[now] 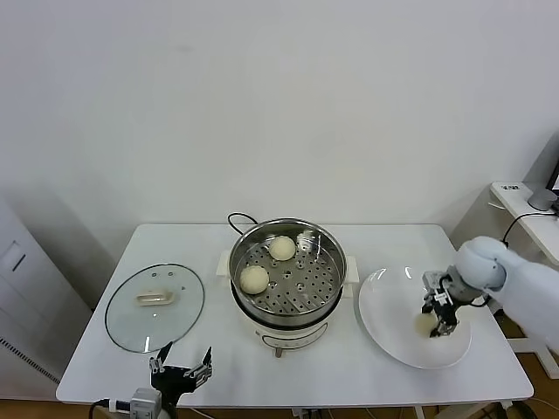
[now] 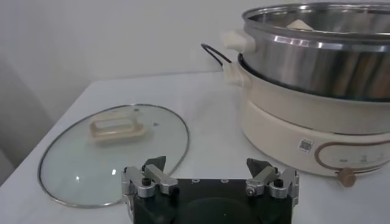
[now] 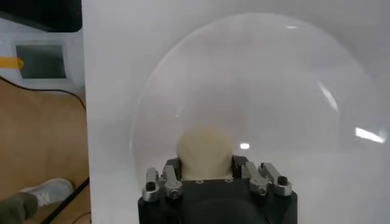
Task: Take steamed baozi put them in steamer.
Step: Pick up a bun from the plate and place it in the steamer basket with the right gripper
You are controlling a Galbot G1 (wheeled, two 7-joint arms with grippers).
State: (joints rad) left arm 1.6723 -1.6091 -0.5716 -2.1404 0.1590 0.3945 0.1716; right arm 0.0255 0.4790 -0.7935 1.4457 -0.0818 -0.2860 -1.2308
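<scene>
The steel steamer (image 1: 287, 272) stands mid-table on its white base and holds two cream baozi, one (image 1: 254, 278) near the front left of its perforated floor and one (image 1: 281, 248) farther back. On the white plate (image 1: 384, 323) at the right lies another baozi (image 3: 203, 148); my right gripper (image 1: 440, 321) is down on the plate, shut on that bun with a finger on each side. My left gripper (image 2: 209, 176) hangs open and empty at the table's front left edge, near the lid. The left wrist view shows the steamer's wall (image 2: 317, 58).
The glass lid (image 1: 155, 306) with its cream handle lies flat at the left. A black cord (image 1: 238, 218) loops behind the steamer. A side table with a cable stands beyond the right edge (image 1: 524, 201).
</scene>
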